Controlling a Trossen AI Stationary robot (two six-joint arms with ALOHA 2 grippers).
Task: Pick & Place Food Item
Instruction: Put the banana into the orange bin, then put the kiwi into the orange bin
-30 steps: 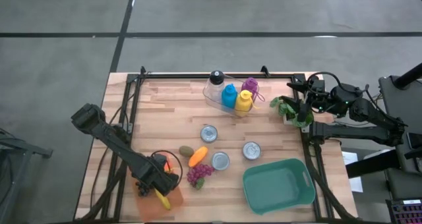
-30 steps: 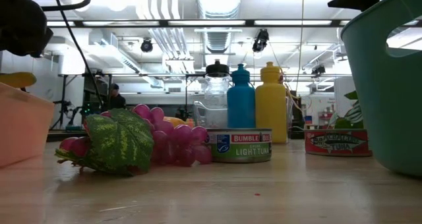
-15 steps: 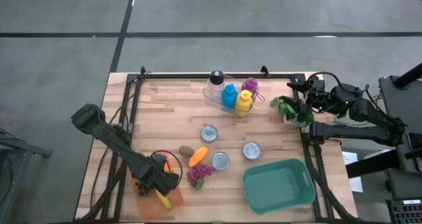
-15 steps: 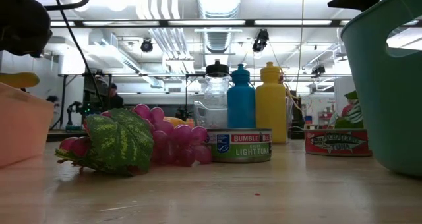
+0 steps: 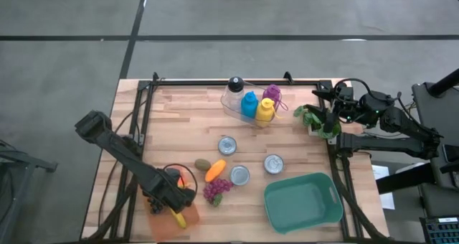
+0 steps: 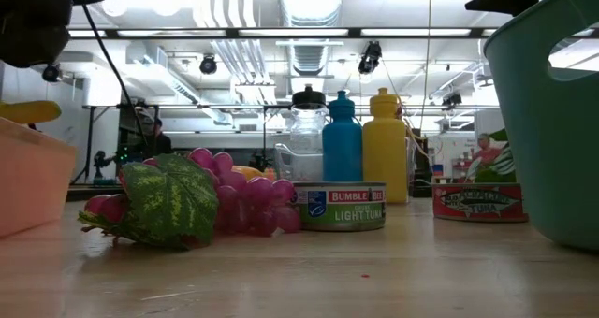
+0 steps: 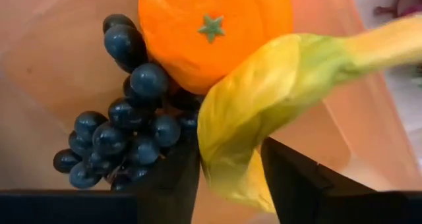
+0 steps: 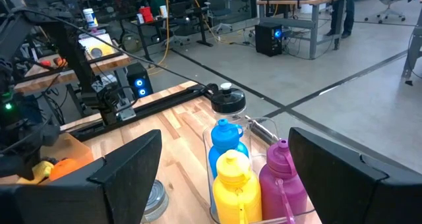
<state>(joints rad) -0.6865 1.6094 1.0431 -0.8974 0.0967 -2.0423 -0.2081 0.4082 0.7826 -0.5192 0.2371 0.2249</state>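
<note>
A yellow banana lies between the fingers of my left gripper, which points down over the orange bin at the table's near left. An orange and a bunch of dark grapes lie in that bin. In the low view the banana's tip shows just above the bin's rim. My right gripper waits raised at the table's far right, open, holding nothing. My left gripper pinches the banana between its two fingers, at the thick curved part near one end. The fingers come from above, pointing down, and lie across the banana. Its other end sticks out sideways over the bin. Whether it rests on the fruit below, I cannot tell.
On the wood lie purple grapes with a leaf, a carrot, a brown fruit and three tins. A teal bin stands near right. A clear holder with bottles stands far centre, with green leaves to its right.
</note>
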